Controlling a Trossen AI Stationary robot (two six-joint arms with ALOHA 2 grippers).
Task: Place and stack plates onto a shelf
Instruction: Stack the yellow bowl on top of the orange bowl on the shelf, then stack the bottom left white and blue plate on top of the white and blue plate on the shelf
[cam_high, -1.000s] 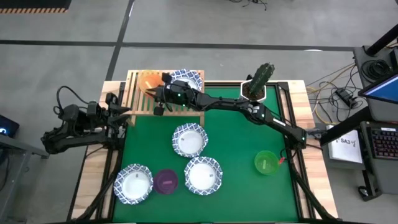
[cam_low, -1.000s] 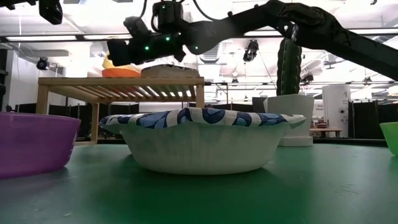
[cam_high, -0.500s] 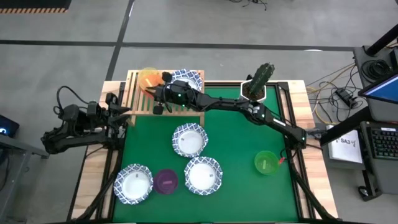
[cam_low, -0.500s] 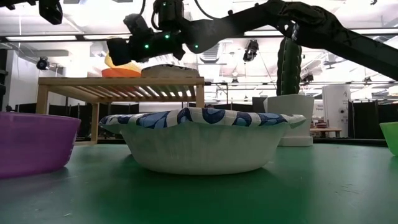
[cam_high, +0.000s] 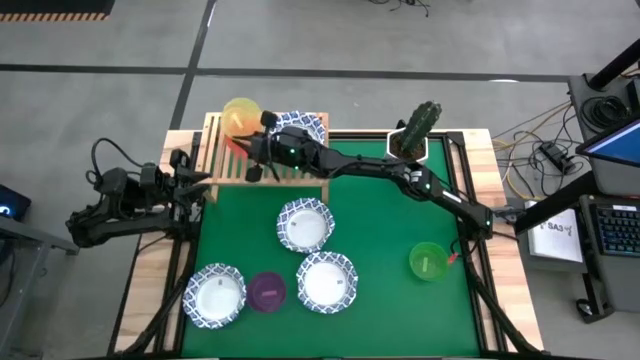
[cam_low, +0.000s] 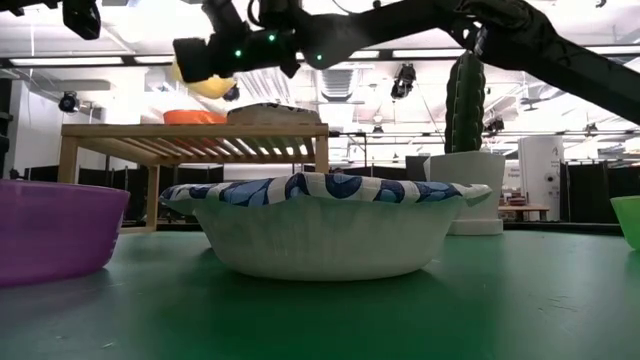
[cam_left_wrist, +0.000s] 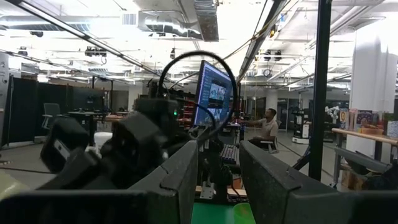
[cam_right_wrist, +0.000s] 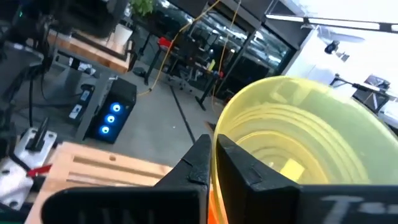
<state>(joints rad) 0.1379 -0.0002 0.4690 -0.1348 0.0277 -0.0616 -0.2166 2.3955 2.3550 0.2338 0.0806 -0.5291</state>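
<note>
Your yellow dish (cam_high: 240, 115) hangs tilted above the shelf's (cam_high: 218, 165) far left corner, over the red dish (cam_low: 193, 116) lying there. The right gripper (cam_high: 250, 140) is clamped on its rim. You're mid-stacking: next, level it over the red dish, lower, and release. The left gripper (cam_high: 197, 187), its fingers narrowly parted, waits beside the table.

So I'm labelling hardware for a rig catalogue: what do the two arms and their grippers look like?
Both arms are dark, slim and jointed. The right arm shows small green lights near its wrist; its gripper has flat black fingers. The left arm carries a looped black cable; its gripper has dark, blocky fingers.
</note>
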